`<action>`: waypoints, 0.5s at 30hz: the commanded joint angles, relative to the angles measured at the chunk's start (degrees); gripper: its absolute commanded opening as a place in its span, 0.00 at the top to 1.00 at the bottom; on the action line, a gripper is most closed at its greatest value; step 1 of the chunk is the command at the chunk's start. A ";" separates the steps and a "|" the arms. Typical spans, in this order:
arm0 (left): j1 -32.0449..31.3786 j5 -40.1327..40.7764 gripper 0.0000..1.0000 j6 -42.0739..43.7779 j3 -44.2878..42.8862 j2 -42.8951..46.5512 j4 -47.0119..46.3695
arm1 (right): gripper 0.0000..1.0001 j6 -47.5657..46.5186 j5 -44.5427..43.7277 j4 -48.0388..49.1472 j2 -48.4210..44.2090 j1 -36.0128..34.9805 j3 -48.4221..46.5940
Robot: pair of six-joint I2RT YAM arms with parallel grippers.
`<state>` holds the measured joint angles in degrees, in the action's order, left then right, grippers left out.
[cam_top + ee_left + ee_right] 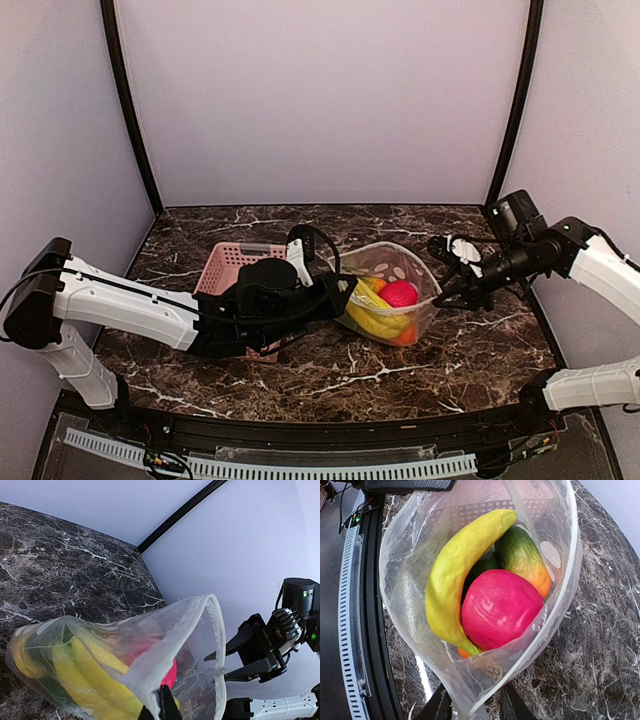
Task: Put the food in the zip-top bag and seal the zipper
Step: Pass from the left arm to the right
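Note:
The zip-top bag (392, 262) is held upright with its mouth open upward. Inside are a yellow banana (450, 580), a magenta-red piece (500, 607), a green-and-orange piece (522, 555) and a small orange piece (463, 652). The zipper (565, 585) runs along the open rim, unsealed. My left gripper (161, 702) is shut on the near edge of the bag's mouth; in the top view it (345, 292) is at the bag's left side. My right gripper (476, 707) is open, its fingers straddling the rim's end corner; it also shows in the top view (443, 293).
The pink slotted basket (232, 262) stands behind my left arm, left of the bag. The dark marble table (430, 360) is walled by white panels on three sides. A black rail with a white slotted strip (300, 465) runs along the near edge.

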<state>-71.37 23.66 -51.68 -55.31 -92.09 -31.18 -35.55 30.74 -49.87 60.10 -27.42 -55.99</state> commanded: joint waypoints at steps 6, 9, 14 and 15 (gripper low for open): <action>0.14 1.25 0.99 0.87 0.75 3.14 -0.56 | 0.86 0.74 1.80 2.56 2.27 -0.97 -1.16; 0.22 0.44 0.98 3.08 0.99 4.21 1.41 | 0.99 0.72 1.88 1.58 2.06 -0.96 -3.61; 0.36 0.21 0.73 12.13 1.42 9.79 11.84 | 1.00 0.57 2.37 0.19 1.16 -0.97 -7.14; 0.36 -0.25 0.70 15.80 1.38 10.69 13.29 | 1.00 0.56 2.82 -0.46 1.21 -0.97 -8.06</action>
<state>-71.26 23.88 -46.13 -54.54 -87.90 -25.96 -35.05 31.77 -49.32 62.35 -28.03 -59.99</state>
